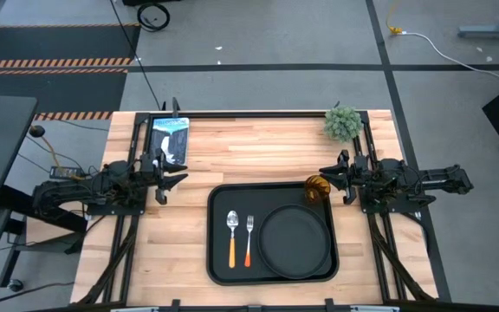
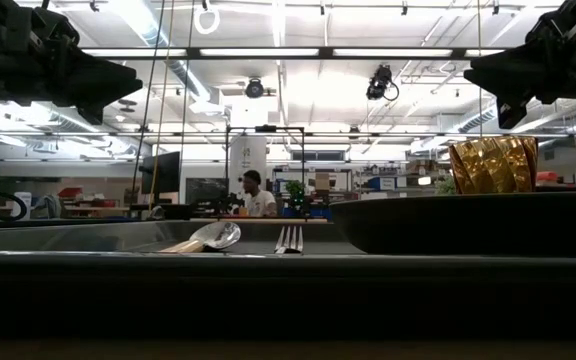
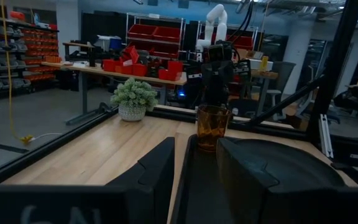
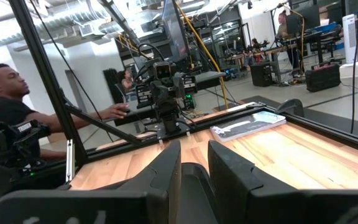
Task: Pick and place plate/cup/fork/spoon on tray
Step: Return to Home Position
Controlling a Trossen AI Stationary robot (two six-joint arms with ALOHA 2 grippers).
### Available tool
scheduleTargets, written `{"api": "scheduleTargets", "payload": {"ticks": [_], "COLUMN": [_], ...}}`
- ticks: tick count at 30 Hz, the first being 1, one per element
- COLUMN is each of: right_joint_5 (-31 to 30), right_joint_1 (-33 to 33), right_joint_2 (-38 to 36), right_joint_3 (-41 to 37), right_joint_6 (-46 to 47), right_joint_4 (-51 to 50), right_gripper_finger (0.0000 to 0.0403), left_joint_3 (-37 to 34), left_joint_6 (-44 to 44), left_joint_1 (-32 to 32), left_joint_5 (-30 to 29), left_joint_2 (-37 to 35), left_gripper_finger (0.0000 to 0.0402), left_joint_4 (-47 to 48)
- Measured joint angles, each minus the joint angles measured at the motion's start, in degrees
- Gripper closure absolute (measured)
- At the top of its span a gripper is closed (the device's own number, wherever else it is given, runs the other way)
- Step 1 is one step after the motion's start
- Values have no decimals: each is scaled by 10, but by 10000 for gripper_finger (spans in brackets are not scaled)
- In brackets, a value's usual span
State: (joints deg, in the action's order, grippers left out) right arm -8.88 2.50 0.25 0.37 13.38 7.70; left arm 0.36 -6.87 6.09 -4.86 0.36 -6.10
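Observation:
The black tray (image 1: 219,260) lies in the middle of the table, toward the near edge. On it the round dark plate (image 1: 294,241) fills the right part. The amber cup (image 1: 318,188) stands upright in the tray's far right corner. The spoon (image 1: 232,236) and the fork (image 1: 249,239) lie side by side on the tray's left part, orange handles toward the near edge. My left gripper (image 1: 171,176) is open and empty, left of the tray. My right gripper (image 1: 338,178) is open and empty, just right of the cup. The cup also shows in the left wrist view (image 3: 212,126).
A small potted plant (image 1: 343,123) stands at the far right corner. A flat printed booklet (image 1: 170,139) lies at the far left, beyond my left gripper. Bare wood lies between them. A person (image 4: 5,106) sits beyond the table's left side.

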Motion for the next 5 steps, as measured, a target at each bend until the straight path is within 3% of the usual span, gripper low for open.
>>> {"api": "scheduleTargets", "payload": {"ticks": [5], "right_joint_5": [0], "right_joint_1": [0], "right_joint_2": [0], "right_joint_3": [0], "right_joint_6": [0], "right_joint_4": [0], "right_gripper_finger": [315], "left_joint_3": [0], "left_joint_6": [0], "left_joint_1": [0], "left_joint_5": [0], "left_joint_2": [0], "left_gripper_finger": [273], "left_joint_4": [0]}}
